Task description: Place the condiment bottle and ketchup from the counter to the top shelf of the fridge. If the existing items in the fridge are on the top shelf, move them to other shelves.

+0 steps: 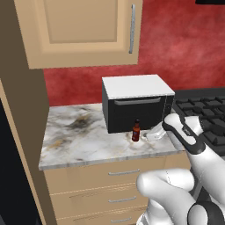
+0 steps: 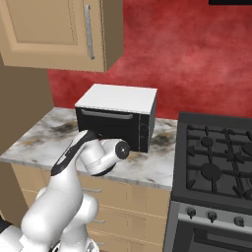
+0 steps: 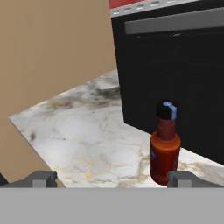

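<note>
Marbled counter (image 1: 83, 136) still carries your condiment bottle (image 3: 165, 144), upright before the toaster oven (image 1: 136, 105), the gripper (image 3: 113, 178) spread wide and empty, so that bottle doesn't look shelved yet.

In your left base view the counter (image 1: 79, 136) fills the middle left of the frame, with the toaster oven (image 1: 136, 103) standing on it toward the centre right. The condiment bottle (image 1: 136, 131) stands upright on the counter just in front of the oven, at the frame's centre. The gripper (image 1: 151, 133) sits immediately right of the bottle, just above the counter. A wall cabinet (image 1: 79, 30) hangs at the upper left, above the counter. The stove (image 1: 206, 118) lies at the right edge, beside the counter. Drawers (image 1: 114, 189) run below the counter. In your hand view the bottle (image 3: 165, 146) stands at lower right, close to the right fingertip (image 3: 183, 178), with the oven (image 3: 175, 74) behind it.
</note>
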